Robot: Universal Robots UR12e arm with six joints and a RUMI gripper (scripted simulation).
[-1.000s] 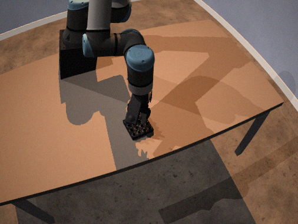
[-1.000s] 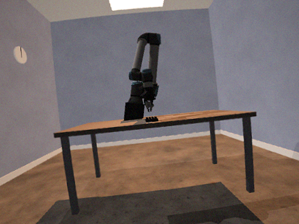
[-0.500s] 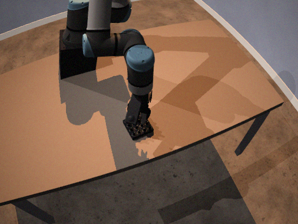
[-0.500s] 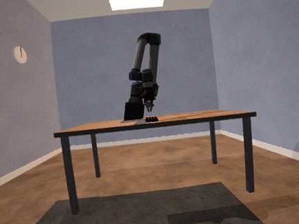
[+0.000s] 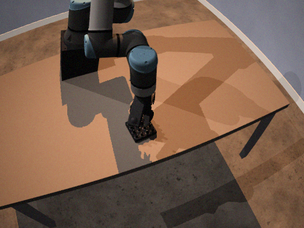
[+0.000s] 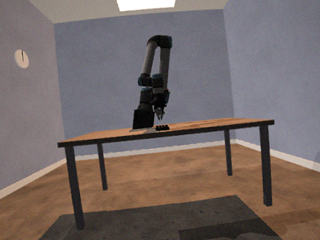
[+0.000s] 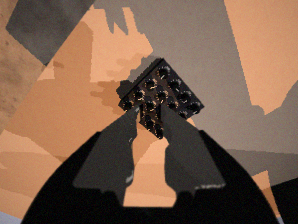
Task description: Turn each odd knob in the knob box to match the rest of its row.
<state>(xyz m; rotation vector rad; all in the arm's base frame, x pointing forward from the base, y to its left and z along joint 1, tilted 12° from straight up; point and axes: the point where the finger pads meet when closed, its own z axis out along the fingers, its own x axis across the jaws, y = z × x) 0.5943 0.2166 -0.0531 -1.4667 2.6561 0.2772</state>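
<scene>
The knob box (image 5: 141, 131) is a small black square block with a grid of dark knobs, lying on the table near its front edge. It also shows in the wrist view (image 7: 161, 97) and as a low dark strip in the exterior view (image 6: 162, 128). My gripper (image 5: 143, 121) points down over the box's near corner. In the wrist view the two fingers stand close together with a narrow gap, and the box's nearest knobs show through it. In the exterior view the fingertips (image 6: 160, 118) hang a little above the box, not touching it. The knob marks are too small to read.
The arm's black base block (image 5: 76, 57) stands at the back of the table. The table's front edge (image 5: 168, 157) runs close in front of the box. The arm casts broad shadows across the table top.
</scene>
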